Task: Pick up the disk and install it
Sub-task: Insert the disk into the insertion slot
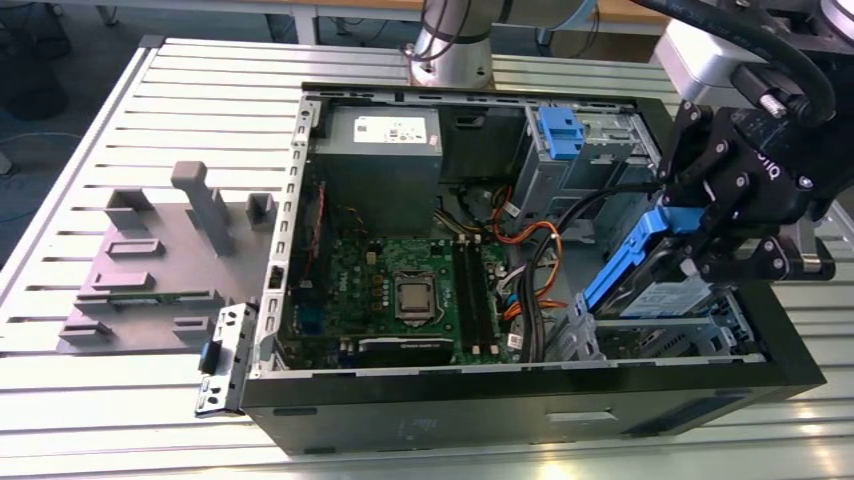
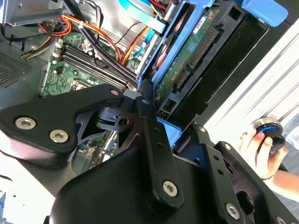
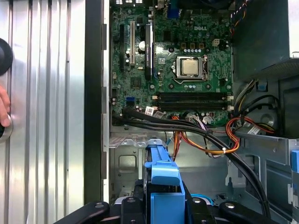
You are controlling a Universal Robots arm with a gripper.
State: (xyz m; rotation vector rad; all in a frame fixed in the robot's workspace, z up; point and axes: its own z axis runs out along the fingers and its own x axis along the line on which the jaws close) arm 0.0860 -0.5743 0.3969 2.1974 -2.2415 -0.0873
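The disk point(image 1: 650, 272), silver in a blue plastic carrier, hangs tilted over the metal bay at the front corner of the open computer case point(image 1: 534, 385), on the exterior view's right. My black gripper point(image 1: 697, 250) is shut on it from above. In the second wrist view the disk point(image 2: 187, 60) shows its green circuit side and connector, with a black finger point(image 2: 144, 105) pressed against the carrier's edge. The first wrist view has the blue carrier point(image 3: 163, 184) between the finger bases, above the bay floor.
Orange and black cables point(image 1: 534, 255) run beside the bay. The motherboard point(image 1: 400, 290) fills the case floor, with a grey power supply point(image 1: 387, 140) and a blue bracket point(image 1: 561, 130) at the back. A grey fixture point(image 1: 160, 250) lies on the slatted table. A person's hand point(image 2: 259, 144) holds a round object.
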